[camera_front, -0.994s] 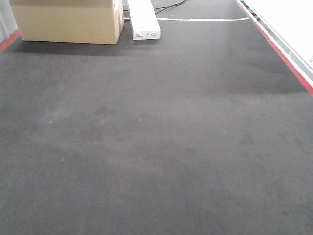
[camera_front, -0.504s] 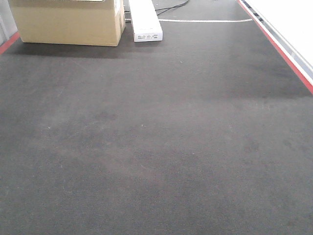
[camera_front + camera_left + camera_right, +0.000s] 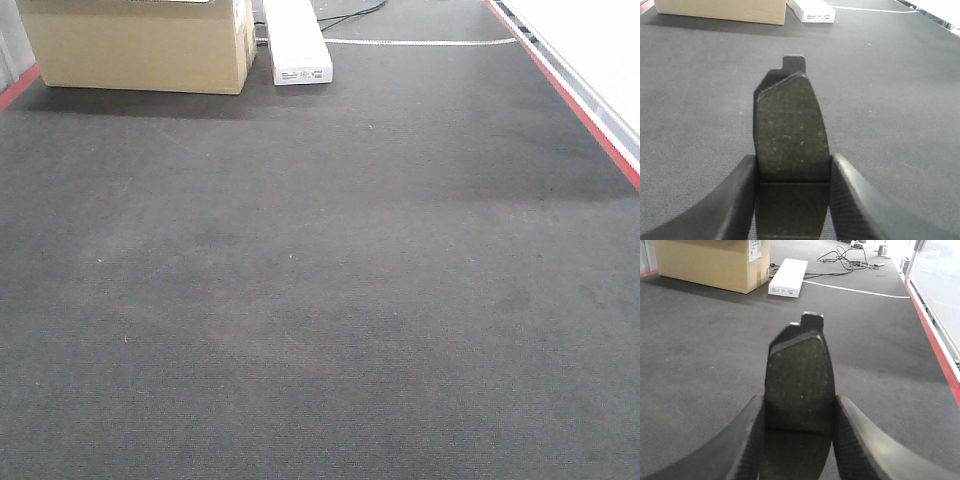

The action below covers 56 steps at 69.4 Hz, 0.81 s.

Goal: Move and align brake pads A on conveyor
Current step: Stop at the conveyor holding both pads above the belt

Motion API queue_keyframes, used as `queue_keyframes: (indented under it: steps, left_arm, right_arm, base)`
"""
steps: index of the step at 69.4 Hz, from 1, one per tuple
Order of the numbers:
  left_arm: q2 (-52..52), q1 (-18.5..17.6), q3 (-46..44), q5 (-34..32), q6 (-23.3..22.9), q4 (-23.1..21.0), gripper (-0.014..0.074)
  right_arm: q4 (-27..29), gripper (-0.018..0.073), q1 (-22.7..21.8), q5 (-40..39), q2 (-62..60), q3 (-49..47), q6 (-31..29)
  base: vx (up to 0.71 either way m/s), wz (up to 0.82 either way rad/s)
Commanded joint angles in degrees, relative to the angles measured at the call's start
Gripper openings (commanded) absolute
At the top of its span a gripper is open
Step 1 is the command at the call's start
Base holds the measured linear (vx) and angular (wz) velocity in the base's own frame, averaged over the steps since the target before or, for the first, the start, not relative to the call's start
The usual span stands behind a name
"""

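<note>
No brake pads show; each wrist view has an empty pincer. Left gripper (image 3: pixel 793 167) is closed, its black fingers (image 3: pixel 742 195) pressed together. Its dark fingertips point up the conveyor (image 3: pixel 320 300). Right gripper (image 3: pixel 799 407) is closed the same way, fingertips pointing away. Both grippers hang over the dark carpet-like belt, well above it. At the belt's far end a cardboard box (image 3: pixel 140 45) stands by the left edge, with a white box (image 3: pixel 295 45) just beside it on the right. A thin white line (image 3: pixel 420 41) crosses the belt beyond the white box. A red strip (image 3: pixel 570 95) runs along the belt's right edge. Black cables (image 3: pixel 845 257) lie past the white line in the right wrist view.
</note>
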Motion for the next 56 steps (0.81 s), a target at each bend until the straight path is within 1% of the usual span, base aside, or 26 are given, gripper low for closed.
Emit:
queue_keyframes:
  steps: [1,16,25,32,39,47,56]
  left_arm:
    - [0.2,-0.3,-1.8,-5.8,0.1,-0.6,-0.0006]
    - [0.2,-0.3,-1.8,-5.9,0.1,-0.6,-0.0006]
    - [0.2,-0.3,-1.8,-7.2,0.0,-0.7,-0.0006]
    - [0.2,-0.3,-1.8,-5.3,-0.1,-0.6,-0.0006]
    - [1.2,-0.3,-2.8,-4.9,-0.5,-0.6,-0.0006]
    - [6.2,-0.2,-7.0,-5.4,-4.5,-0.4,-0.0005]
    - [17.1,-0.2,-14.1,-1.5,-5.0,-0.4,-0.0003]
  right_arm:
    - [0.1,-0.0004,-0.2,-5.5,0.8,-1.6,-0.4]
    - [0.1,-0.0004,-0.2,-5.5,0.8,-1.6,-0.4]
    - [0.1,-0.0004,-0.2,-5.5,0.8,-1.6,-0.4]
    - [0.1,-0.0004,-0.2,-5.5,0.8,-1.6,-0.4]
    - [0.1,-0.0004,-0.2,-5.5,0.8,-1.6,-0.4]
    - [0.1,-0.0004,-0.2,-5.5,0.8,-1.6,-0.4]
    - [0.1,-0.0004,-0.2,-5.6,0.8,-1.6,-0.4]
  base:
    - [0.0,0.0]
    - [0.0,0.0]
    - [0.0,0.0]
    - [0.0,0.0]
    - [0.0,0.0]
    - [0.0,0.0]
    - [0.0,0.0]
